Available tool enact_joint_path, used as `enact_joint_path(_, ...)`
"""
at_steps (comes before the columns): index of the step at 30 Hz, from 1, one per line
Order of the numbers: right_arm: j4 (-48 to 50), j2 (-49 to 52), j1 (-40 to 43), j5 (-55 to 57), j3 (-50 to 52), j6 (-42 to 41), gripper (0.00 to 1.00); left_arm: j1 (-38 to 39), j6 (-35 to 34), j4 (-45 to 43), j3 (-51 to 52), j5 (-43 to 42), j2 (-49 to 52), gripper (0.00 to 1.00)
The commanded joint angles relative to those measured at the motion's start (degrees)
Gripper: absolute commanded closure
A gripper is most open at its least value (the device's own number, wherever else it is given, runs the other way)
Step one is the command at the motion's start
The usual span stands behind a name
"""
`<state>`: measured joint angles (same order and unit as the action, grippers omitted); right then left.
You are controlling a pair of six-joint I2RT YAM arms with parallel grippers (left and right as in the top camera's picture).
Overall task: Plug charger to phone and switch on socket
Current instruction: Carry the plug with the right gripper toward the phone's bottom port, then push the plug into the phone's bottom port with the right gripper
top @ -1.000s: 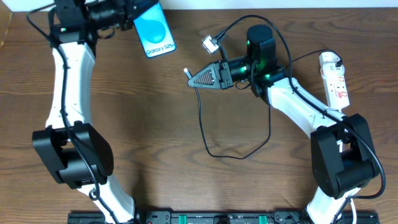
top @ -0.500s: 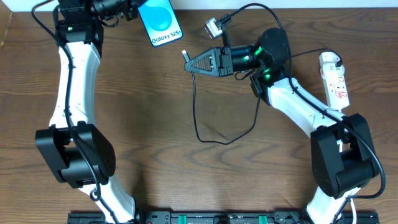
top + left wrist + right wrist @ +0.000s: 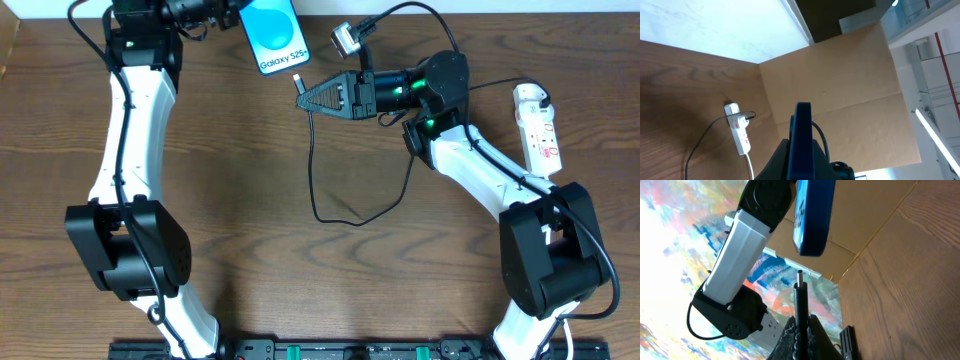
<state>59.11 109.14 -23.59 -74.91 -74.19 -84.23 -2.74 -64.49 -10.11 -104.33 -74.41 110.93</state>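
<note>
My left gripper (image 3: 236, 14) is shut on the phone (image 3: 274, 36), held in the air at the table's back edge, its lit blue screen reading "Galaxy S25+". In the left wrist view the phone (image 3: 802, 135) shows edge-on between the jaws. My right gripper (image 3: 308, 98) is shut on the charger's plug (image 3: 298, 82), whose tip sits just right of and below the phone's lower end, a small gap between them. In the right wrist view the plug tip (image 3: 799, 275) points at the phone's bottom edge (image 3: 812, 250). The black cable (image 3: 330, 210) loops over the table. The white socket (image 3: 538, 125) lies at the right.
A small grey wrist camera sits on a bracket behind the right gripper. The socket (image 3: 740, 131) with its white cord also shows in the left wrist view. Cardboard walls stand at the table's far side. Both arm bases stand at the front edge.
The left gripper has carried the phone to the right, toward the plug. The right gripper has moved up, then held nearly still. The cable loop has shifted with it.
</note>
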Motion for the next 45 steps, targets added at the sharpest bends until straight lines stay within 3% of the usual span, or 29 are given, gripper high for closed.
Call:
enact_joint_path(1, 0.50, -0.28, -0.46, 1.31, -0.59, -0.59, 0.99, 0.92, -0.33, -0.57, -0.90, 0.28, -0.04, 0.93)
enact_joint_path(45, 1.55, -0.28, 1.79, 4.68, -0.59, -0.63, 0.99, 2.93, -0.35, -2.95, -0.90, -1.33, -0.04, 0.93)
